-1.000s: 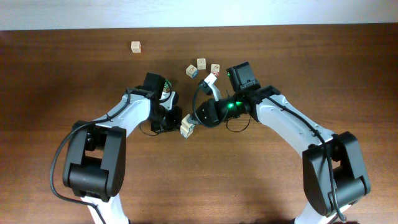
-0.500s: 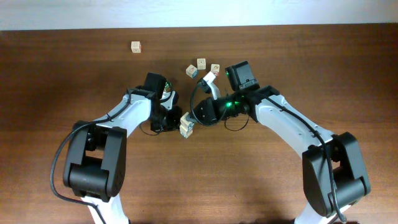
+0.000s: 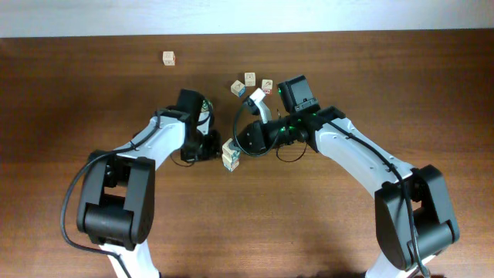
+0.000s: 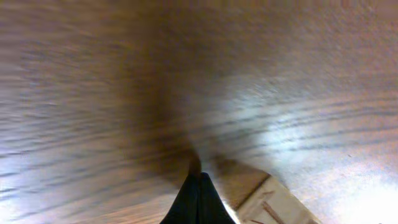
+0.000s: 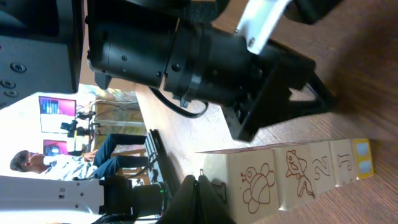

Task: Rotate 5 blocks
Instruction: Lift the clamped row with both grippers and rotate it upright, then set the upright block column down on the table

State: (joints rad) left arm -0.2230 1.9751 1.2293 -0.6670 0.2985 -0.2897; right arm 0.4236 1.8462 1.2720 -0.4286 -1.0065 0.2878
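A tower of five light-wood blocks (image 3: 229, 154) stands mid-table, between my two grippers. My left gripper (image 3: 217, 148) is shut and empty, its tip (image 4: 199, 182) low over the wood just left of a block (image 4: 273, 202). My right gripper (image 3: 238, 148) is also shut, its tip (image 5: 198, 186) at the top of the tower of blocks (image 5: 249, 180) with red bug and fish drawings, red characters and a blue-marked end (image 5: 362, 158). Three more blocks (image 3: 250, 79) sit behind. One block (image 3: 169, 58) stands alone at the far left.
A green-lettered cube (image 3: 205, 109) shows beside the left arm's wrist. The left arm's black body (image 5: 205, 56) fills the space just behind the tower in the right wrist view. The table's far edge (image 3: 247, 34) runs close behind the block cluster.
The mid-table tower has slid slightly left and away with the right gripper's tip. The left arm has edged left. Both grippers stayed shut.
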